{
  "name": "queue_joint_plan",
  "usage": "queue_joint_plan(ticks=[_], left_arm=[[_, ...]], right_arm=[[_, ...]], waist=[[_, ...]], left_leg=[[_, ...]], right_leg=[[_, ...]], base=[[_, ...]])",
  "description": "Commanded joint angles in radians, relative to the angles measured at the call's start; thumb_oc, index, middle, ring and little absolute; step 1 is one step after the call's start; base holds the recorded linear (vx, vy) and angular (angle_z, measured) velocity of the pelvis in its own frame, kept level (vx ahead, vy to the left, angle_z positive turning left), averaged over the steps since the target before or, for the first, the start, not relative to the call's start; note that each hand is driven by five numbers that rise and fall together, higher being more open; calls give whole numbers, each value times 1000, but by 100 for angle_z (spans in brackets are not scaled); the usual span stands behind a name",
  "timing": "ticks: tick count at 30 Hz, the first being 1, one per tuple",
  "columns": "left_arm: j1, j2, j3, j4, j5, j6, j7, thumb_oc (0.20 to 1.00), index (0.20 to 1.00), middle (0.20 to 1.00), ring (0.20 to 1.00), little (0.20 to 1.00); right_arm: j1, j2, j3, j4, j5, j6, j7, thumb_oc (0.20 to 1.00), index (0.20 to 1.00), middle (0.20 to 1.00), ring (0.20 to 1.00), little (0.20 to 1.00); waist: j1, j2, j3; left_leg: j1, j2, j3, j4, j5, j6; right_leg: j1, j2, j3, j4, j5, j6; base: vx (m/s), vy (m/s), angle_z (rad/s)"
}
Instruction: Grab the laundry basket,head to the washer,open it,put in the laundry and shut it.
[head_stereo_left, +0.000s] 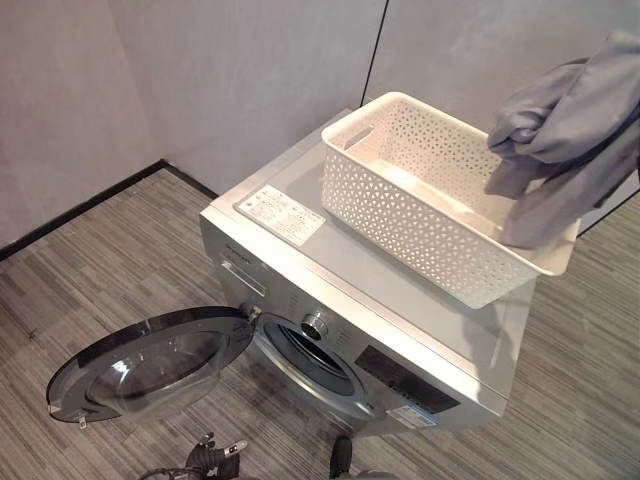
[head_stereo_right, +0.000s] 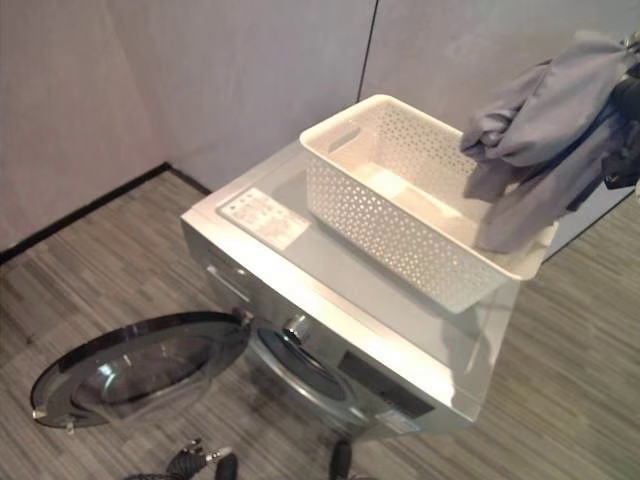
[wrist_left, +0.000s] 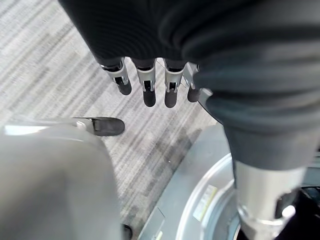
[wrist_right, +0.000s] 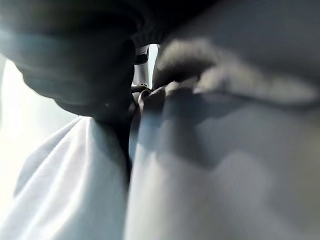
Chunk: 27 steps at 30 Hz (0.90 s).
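Grey plank floor (head_stereo_left: 90, 270) and pale walls frame a silver washer (head_stereo_left: 330, 290), its round door (head_stereo_left: 150, 365) swung wide and lying low over the floor. On top sits the white laundry basket (head_stereo_left: 420, 190), near the back corner. Grey laundry (head_stereo_left: 570, 130) hangs above the basket's far end, bunched against the right hand (head_stereo_right: 625, 110), its fingers gripping it. Trailing folds could snag the basket rim or drop short of the drum. Left hand (wrist_left: 150, 82) hangs idle, fingers straight.
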Motion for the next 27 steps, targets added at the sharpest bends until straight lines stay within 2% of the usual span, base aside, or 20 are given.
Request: queue_joint_plan(ticks=[1,3,6,11,17,20,23,27], left_arm=[[-59,28,-41,66,35,-8,39,1000,1000,1000,1000,1000],[-61,26,-42,66,35,-8,47,1000,1000,1000,1000,1000],[-66,17,-50,67,55,-5,74,1000,1000,1000,1000,1000],[-71,18,-58,71,79,-9,99,1000,1000,1000,1000,1000],[-73,20,-58,70,96,-10,112,1000,1000,1000,1000,1000],[-75,16,-52,64,107,-14,119,1000,1000,1000,1000,1000],[-76,14,-41,43,118,-18,118,1000,1000,1000,1000,1000],[-80,13,-34,8,123,-20,119,1000,1000,1000,1000,1000]], right_arm=[[-146,22,-116,10,-19,-58,-162,200,200,200,200,200],[-148,26,-132,2,-39,-54,-191,200,200,200,200,200],[-153,6,-208,-50,-152,-41,-329,200,200,200,200,200],[-153,-72,-288,-70,-233,-22,-453,200,200,200,200,200],[-136,-149,-323,-99,-305,15,-503,200,200,200,200,200],[-63,-167,-390,-142,-311,12,-510,200,200,200,200,200],[18,-157,-439,-219,-364,24,-503,200,200,200,200,200],[160,-93,-544,-332,-404,33,-488,200,200,200,200,200]], waist=[[20,-57,-1],[20,-56,-1],[20,-51,-6],[21,-58,-11],[13,-62,-13],[1,-66,-15],[-13,-62,-14],[-22,-63,-14]], left_leg=[[73,-18,68,4,-49,42],[75,-20,68,4,-52,45],[83,-30,63,4,-63,54],[93,-47,56,4,-79,70],[107,-69,66,4,-95,86],[120,-84,77,4,-107,98],[130,-94,85,4,-116,108],[145,-110,103,4,-127,121]], right_leg=[[80,-35,75,9,-144,73],[82,-38,76,9,-142,74],[86,-50,75,9,-131,80],[88,-67,79,9,-116,93],[83,-85,98,9,-102,108],[86,-98,108,9,-95,116],[83,-106,121,9,-86,123],[81,-117,140,9,-75,131]], base=[[10,41,0],[5,26,1],[17,68,3],[7,63,2],[-1,89,-2],[5,108,-18],[1,89,-6],[-9,109,-27]])
